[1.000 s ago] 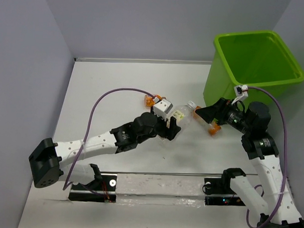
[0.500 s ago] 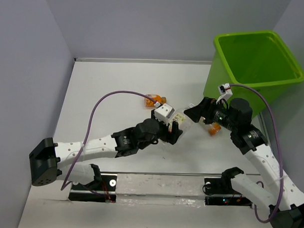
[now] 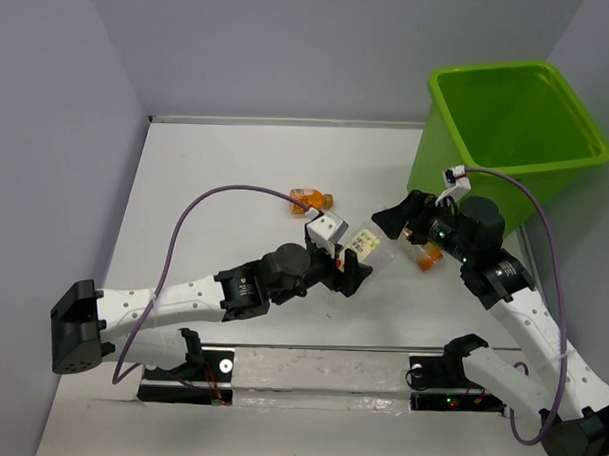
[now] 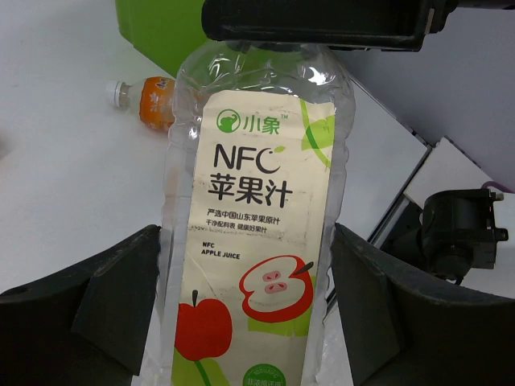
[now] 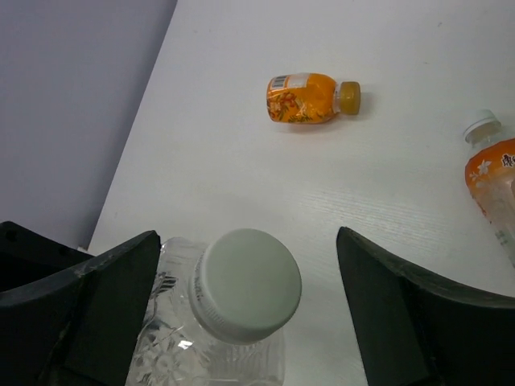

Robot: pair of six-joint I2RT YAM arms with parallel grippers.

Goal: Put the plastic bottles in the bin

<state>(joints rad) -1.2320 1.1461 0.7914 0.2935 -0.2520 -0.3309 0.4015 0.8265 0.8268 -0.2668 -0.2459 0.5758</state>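
Observation:
My left gripper (image 3: 351, 264) is shut on a clear plastic bottle (image 3: 366, 242) with a cream apple-juice label and holds it above the table; its body fills the left wrist view (image 4: 257, 201) between my fingers (image 4: 113, 310). My right gripper (image 3: 387, 223) is open, its jaws wide on either side of the bottle's white cap (image 5: 245, 285) without touching it. One orange bottle (image 3: 310, 199) lies on the table behind the left arm, and shows in the right wrist view (image 5: 310, 98). Another orange bottle (image 3: 427, 257) lies under the right arm. The lime-green bin (image 3: 577, 162) stands at the far right.
The second orange bottle with a white cap shows in the left wrist view (image 4: 149, 100) and at the right edge of the right wrist view (image 5: 491, 181). Grey walls close the table at the back and left. A purple cable (image 3: 221, 195) arcs over the left arm.
My left gripper has carried the clear bottle right and toward the near edge. My right gripper has swung left until its open jaws straddle the cap.

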